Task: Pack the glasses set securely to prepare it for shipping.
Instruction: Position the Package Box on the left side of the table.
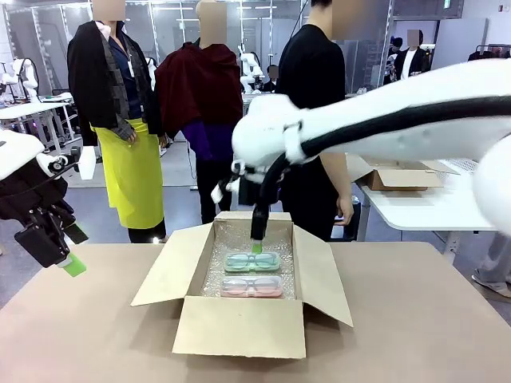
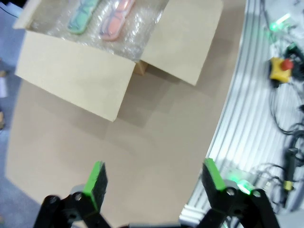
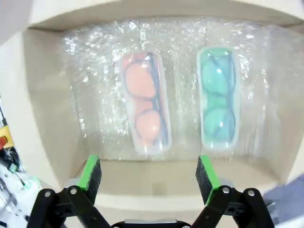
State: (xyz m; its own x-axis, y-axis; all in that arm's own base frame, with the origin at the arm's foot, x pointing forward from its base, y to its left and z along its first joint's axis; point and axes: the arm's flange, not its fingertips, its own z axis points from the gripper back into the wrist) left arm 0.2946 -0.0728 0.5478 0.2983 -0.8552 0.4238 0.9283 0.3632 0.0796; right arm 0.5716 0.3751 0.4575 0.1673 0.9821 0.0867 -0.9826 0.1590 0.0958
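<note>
Right wrist view: I'm hovering the right gripper (image 3: 148, 166), spread, over the box (image 3: 45, 104); mint-green-cased glasses (image 3: 217, 102) inside are looking light, slippery, and I'm leaving them there.

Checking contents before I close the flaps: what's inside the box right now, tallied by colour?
Glasses in a mint-green case with a clear lid: 1
Glasses in a pale pink case with a clear lid: 1
Bubble wrap lining: 1
Total: 3 things inside the cardboard box, 2 of them glasses.
</note>
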